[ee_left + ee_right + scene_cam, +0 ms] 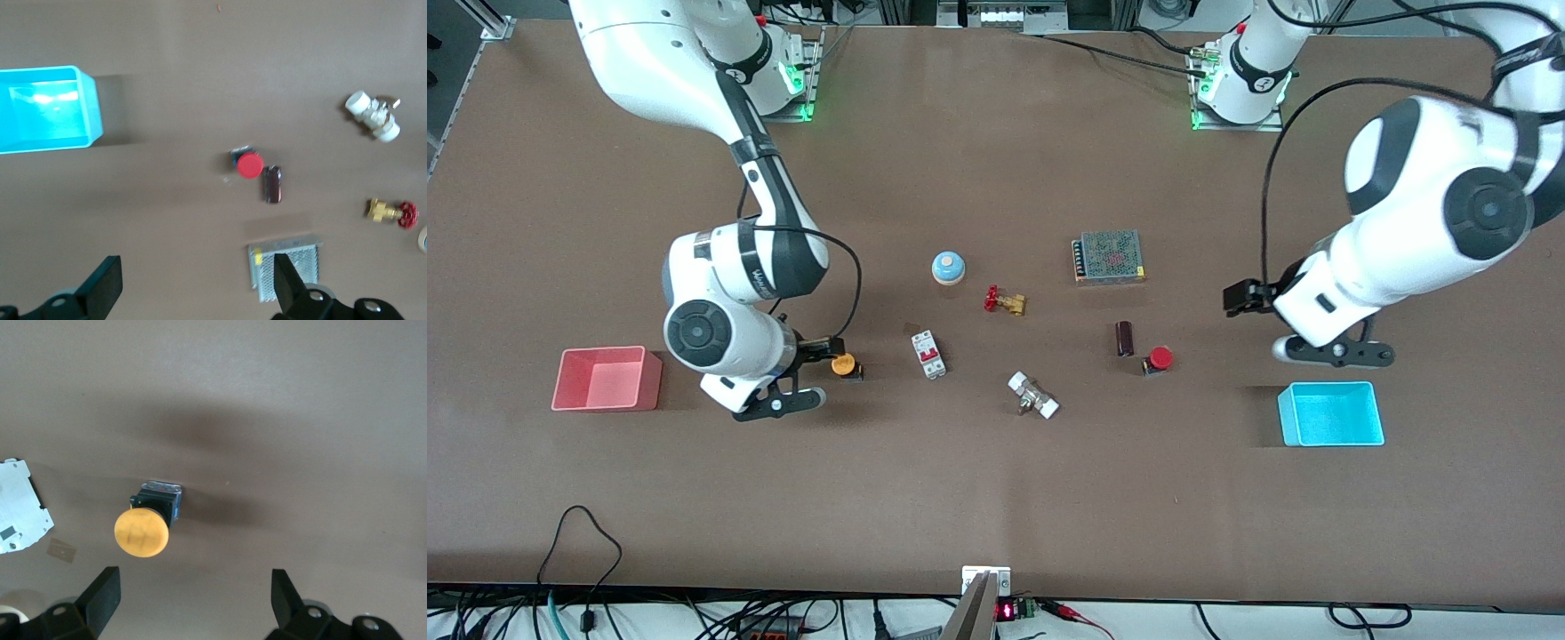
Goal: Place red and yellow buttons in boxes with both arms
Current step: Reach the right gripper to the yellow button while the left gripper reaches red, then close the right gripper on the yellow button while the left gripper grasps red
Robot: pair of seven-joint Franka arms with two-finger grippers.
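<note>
The orange-yellow button (pixel 842 364) sits on the table between the salmon pink box (pixel 607 380) and a white breaker. My right gripper (pixel 807 374) is open and empty, right beside this button; in the right wrist view the button (pixel 141 532) lies just ahead of the gripper (pixel 193 600), off toward one finger and not between the fingers. The red button (pixel 1160 358) stands next to a dark cylinder. My left gripper (pixel 1294 327) is open and empty over bare table between the red button and the cyan box (pixel 1331 414). The left wrist view shows the red button (pixel 250 165), the cyan box (pixel 47 110) and the gripper (pixel 197 287).
Mid-table lie a white breaker (pixel 928 354), a blue dome on a tan base (pixel 949 268), a red-handled brass valve (pixel 1005 301), a white pipe fitting (pixel 1033 396), a dark cylinder (pixel 1125 339) and a metal mesh box (pixel 1109 257).
</note>
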